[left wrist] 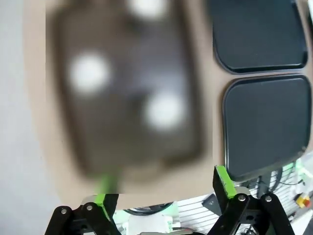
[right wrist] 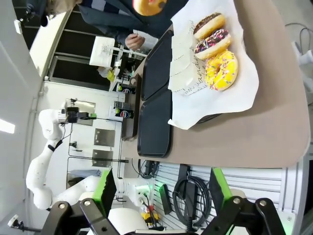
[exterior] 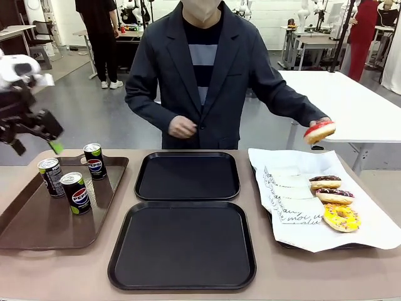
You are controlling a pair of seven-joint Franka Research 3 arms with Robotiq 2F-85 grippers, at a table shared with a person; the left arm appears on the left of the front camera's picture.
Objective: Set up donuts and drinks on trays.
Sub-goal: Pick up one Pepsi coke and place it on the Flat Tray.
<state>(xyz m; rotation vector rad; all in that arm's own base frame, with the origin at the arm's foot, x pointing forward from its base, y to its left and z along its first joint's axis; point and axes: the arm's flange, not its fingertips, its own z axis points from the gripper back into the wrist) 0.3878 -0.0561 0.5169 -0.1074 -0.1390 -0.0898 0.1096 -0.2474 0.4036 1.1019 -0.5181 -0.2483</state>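
Two black trays (exterior: 187,175) (exterior: 182,244) lie bare at the table's middle. Three drinks, black Pepsi cans (exterior: 95,160) (exterior: 51,177) (exterior: 76,192), stand on a brown tray (exterior: 37,222) at the left. My left gripper (exterior: 36,147) hovers open above that tray's far left corner; in the left wrist view the left gripper (left wrist: 165,191) is open over the blurred cans (left wrist: 164,110). Three donuts (exterior: 325,182) (exterior: 334,196) (exterior: 341,217) lie on white paper at the right. The person's hand holds a red donut (exterior: 319,132) above them. My right gripper (right wrist: 161,191) is open, off the table's edge.
White paper sleeves (exterior: 293,194) lie stacked beside the donuts on the big paper sheet (exterior: 376,232). The person stands at the far side, behind the far black tray. In the right wrist view the donuts (right wrist: 221,70) and both black trays (right wrist: 155,122) lie far ahead.
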